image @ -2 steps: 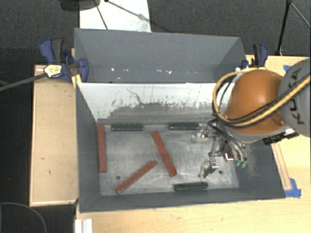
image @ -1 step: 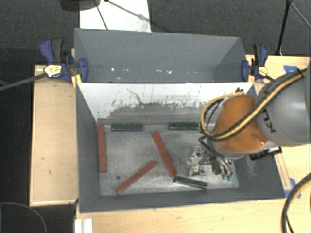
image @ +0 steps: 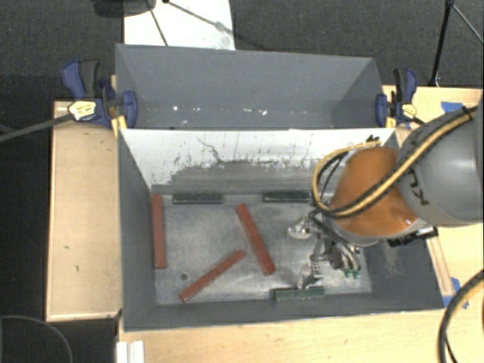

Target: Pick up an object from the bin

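Observation:
My gripper [image: 311, 276] hangs low in the front right part of the bin, under the orange cover. Directly below its tip a dark green flat bar [image: 296, 294] lies along the bin's front wall; whether the gripper touches it I cannot tell. To the left of the gripper a red-brown bar [image: 255, 239] lies slanted on the bin floor. A second red-brown bar [image: 212, 275] lies at an angle further left, near the front.
A third red-brown bar [image: 159, 231] lies along the left wall. Two more dark green bars [image: 197, 199] [image: 286, 197] rest at the foot of the back wall. The arm and its cables cover the bin's right side.

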Robot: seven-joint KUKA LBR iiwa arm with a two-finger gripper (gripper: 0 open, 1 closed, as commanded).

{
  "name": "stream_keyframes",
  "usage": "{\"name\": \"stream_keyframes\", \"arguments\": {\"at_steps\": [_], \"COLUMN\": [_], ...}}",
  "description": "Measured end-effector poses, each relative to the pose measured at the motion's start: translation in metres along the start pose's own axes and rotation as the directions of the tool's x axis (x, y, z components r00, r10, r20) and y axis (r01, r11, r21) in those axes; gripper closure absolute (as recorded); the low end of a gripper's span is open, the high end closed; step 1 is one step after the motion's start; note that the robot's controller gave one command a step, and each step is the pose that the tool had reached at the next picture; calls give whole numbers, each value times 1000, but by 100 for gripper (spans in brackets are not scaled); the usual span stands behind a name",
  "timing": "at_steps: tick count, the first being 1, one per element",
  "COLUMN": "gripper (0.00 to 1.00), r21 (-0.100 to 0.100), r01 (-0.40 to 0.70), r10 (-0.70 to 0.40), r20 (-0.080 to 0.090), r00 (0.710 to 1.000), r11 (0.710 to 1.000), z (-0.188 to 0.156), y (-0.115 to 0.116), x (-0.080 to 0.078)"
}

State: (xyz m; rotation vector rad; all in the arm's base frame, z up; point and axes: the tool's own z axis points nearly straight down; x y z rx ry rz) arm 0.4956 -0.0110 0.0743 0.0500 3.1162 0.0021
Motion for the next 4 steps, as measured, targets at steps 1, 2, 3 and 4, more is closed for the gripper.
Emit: {"name": "stream_keyframes", "arguments": {"at_steps": [1,2,3,4], "gripper": [0,100,100,100], "r21": [0,0,0,1], "r01": [0,-30,-30,-26], "r10": [0,30,30,26], "r20": [0,-8,-8,-19], "r00": [1000,1000,1000,999], "r11": [1000,1000,1000,1000], "z": [0,-1,-1,-168], "y": [0,66,66,70], "x": [0,-12,-12,-19]}}
